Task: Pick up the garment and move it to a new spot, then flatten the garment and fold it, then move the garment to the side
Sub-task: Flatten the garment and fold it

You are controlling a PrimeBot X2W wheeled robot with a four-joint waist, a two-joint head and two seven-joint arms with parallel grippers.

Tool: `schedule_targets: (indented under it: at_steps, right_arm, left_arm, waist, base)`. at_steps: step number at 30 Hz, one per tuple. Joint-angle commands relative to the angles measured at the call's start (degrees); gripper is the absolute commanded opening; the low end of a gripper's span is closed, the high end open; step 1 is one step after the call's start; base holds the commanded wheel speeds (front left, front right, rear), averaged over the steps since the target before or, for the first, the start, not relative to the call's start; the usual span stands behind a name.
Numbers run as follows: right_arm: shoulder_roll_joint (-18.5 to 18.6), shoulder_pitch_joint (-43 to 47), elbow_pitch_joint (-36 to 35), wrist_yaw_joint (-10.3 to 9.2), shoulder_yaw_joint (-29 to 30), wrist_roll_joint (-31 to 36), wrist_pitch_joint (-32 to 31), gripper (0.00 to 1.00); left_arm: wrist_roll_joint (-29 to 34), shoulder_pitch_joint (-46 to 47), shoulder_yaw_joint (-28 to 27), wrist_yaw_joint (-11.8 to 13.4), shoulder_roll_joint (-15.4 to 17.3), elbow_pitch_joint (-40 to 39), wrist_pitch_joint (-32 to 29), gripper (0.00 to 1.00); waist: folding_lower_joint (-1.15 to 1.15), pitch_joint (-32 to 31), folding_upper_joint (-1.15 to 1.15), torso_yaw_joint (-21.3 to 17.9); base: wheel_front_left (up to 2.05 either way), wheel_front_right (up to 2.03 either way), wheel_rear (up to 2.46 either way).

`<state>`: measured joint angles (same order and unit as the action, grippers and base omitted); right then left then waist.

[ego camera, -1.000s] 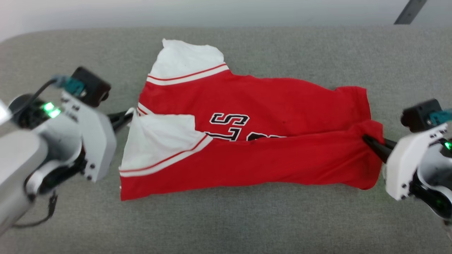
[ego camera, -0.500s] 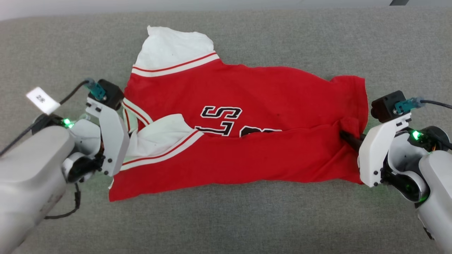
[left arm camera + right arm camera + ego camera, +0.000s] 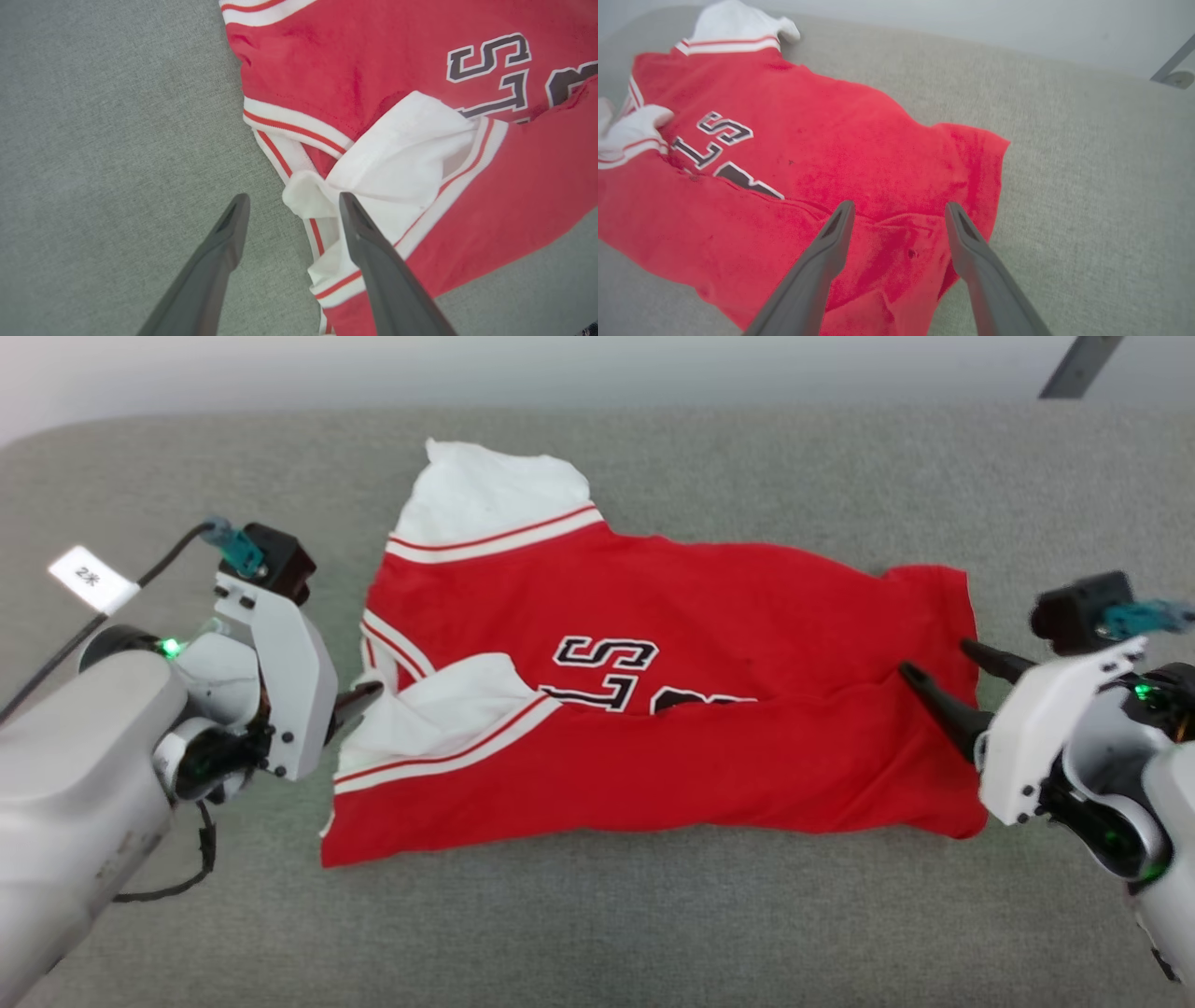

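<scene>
The garment (image 3: 672, 616), a red jersey with white sleeves and black-white lettering, lies on the grey surface with its near half folded over the far half, covering part of the letters. My left gripper (image 3: 366, 695) is at the collar end. In the left wrist view this left gripper (image 3: 293, 199) is open, its fingers straddling the bunched white sleeve (image 3: 402, 154) of the garment (image 3: 327, 70) without pinching it. My right gripper (image 3: 938, 661) hovers open over the hem end. In the right wrist view the right gripper (image 3: 900, 205) has its fingers spread above the garment (image 3: 831, 130), holding nothing.
The grey padded surface (image 3: 597, 915) extends well in front of and behind the jersey. Its far edge meets a pale wall, and a grey metal strut (image 3: 1083, 364) stands at the top right. A white tag (image 3: 91, 579) hangs on my left arm's cable.
Both grippers were shut on the garment's ends and have now opened and let go. The folded garment lies released on the surface. The head camera also shifted.
</scene>
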<state>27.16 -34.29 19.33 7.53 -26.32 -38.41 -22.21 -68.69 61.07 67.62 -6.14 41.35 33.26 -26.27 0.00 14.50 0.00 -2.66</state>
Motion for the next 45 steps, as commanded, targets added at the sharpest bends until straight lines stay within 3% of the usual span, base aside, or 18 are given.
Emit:
schedule_targets:
  at_steps: [1, 8, 13, 17, 25, 33, 34, 35, 36, 45]
  right_arm:
    - [0.29, 2.19, -1.55, -0.1, 2.01, 0.85, 2.26, 1.0]
    - [-2.23, 10.16, -7.76, -0.09, 11.27, 7.21, 10.21, 1.0]
    - [-6.73, 16.6, -13.49, -0.09, 17.77, 13.02, 13.77, 1.0]
    - [-10.53, 20.93, -18.13, -0.09, 21.81, 15.95, 14.71, 1.0]
    - [-14.38, 25.85, -23.19, -0.09, 25.73, 17.92, 14.26, 1.0]
    - [-16.4, 28.19, -24.87, -0.09, 27.62, 18.13, 12.61, 1.0]
    - [-16.52, 28.43, -24.78, -0.09, 27.73, 18.04, 12.04, 1.0]
    - [-16.68, 28.66, -24.63, -0.09, 27.58, 17.88, 11.19, 1.0]
    - [-16.61, 28.72, -24.91, -0.09, 27.0, 17.99, 10.51, 1.0]
    - [-17.38, 26.55, -21.57, -0.09, 26.43, 15.15, 1.16, 1.0]
  left_arm:
    - [-0.59, -0.36, -0.19, 1.25, 0.97, -2.09, -0.92, 1.0]
    - [-5.14, -4.6, 0.04, 7.7, 4.44, -12.79, -7.19, 1.0]
    - [-6.95, -7.9, 0.59, 12.92, 7.18, -19.25, -9.35, 1.0]
    - [-8.25, -10.57, 0.66, 15.45, 8.54, -20.38, -9.02, 1.0]
    - [-11.18, -14.53, -0.5, 16.16, 7.9, -15.02, -6.06, 1.0]
    - [-15.35, -17.96, -1.37, 14.62, 4.47, -6.95, -5.61, 1.0]
    - [-15.84, -18.22, -1.37, 14.44, 3.89, -6.01, -5.87, 0.9]
    - [-16.26, -18.44, -1.48, 14.17, 3.37, -5.19, -6.01, 0.34]
    - [-16.81, -18.67, -1.57, 13.68, 2.71, -4.69, -6.31, 0.0]
    - [-16.77, -16.83, -1.75, 11.15, 0.19, -2.98, -6.7, 0.0]
  waist:
    - [0.0, -1.96, 0.0, 1.24]
    - [0.0, -4.63, 0.0, 1.85]
    - [0.0, -5.45, 0.0, 1.15]
    - [0.0, -5.3, 0.0, -0.08]
    - [0.0, -3.81, 0.0, -2.41]
    - [0.0, -2.7, 0.0, -3.7]
    - [0.0, -2.62, 0.0, -3.74]
    - [0.0, -2.54, 0.0, -3.78]
    - [0.0, -2.43, 0.0, -3.77]
    - [0.0, -1.16, 0.0, -2.28]
  base:
    - [0.0, 0.0, 0.0]
    - [0.0, 0.0, 0.0]
    - [0.0, 0.0, 0.0]
    - [0.0, 0.0, 0.0]
    - [0.0, 0.0, 0.0]
    - [0.0, 0.0, 0.0]
    - [0.0, 0.0, 0.0]
    - [0.0, 0.0, 0.0]
    - [0.0, 0.0, 0.0]
    - [0.0, 0.0, 0.0]
